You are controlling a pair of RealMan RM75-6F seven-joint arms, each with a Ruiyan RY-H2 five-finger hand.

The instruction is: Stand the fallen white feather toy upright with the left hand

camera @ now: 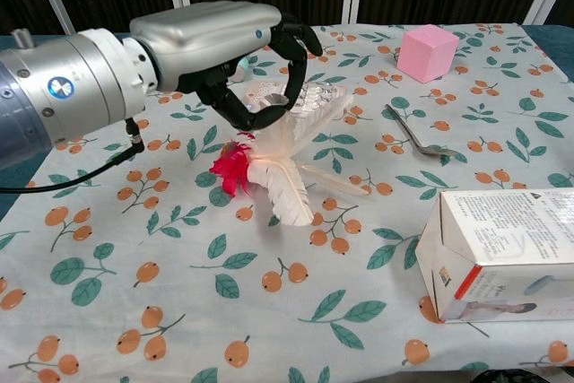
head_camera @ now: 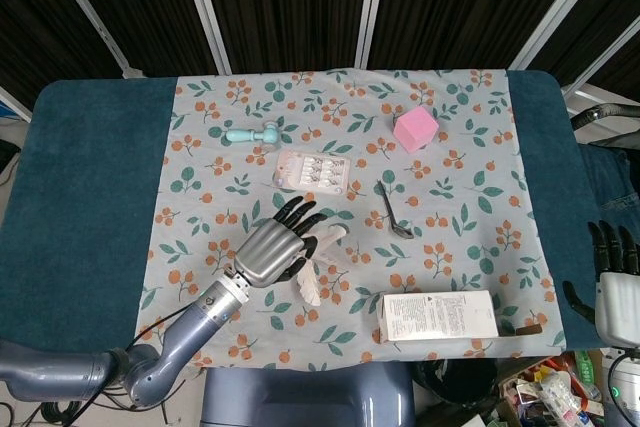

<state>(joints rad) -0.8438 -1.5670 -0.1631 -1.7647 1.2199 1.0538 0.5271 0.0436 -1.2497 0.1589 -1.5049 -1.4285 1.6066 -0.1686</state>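
Note:
The white feather toy (camera: 285,177) has a red tuft (camera: 229,169) at its base and lies tilted on the floral cloth, feathers fanning to the right. My left hand (camera: 211,38) hovers over it with fingers (camera: 291,60) curled down around the upper feathers, gripping them. From the head view the left hand (head_camera: 270,252) covers the base, and white feathers (head_camera: 310,282) stick out to its right. My right hand (head_camera: 615,282) hangs beyond the table's right edge, fingers apart and holding nothing.
A white carton (head_camera: 438,316) lies near the front edge, right of the toy. A metal spoon (head_camera: 393,212), a pink cube (head_camera: 415,129), a blister pack (head_camera: 312,173) and a teal tool (head_camera: 252,134) lie farther back on the cloth.

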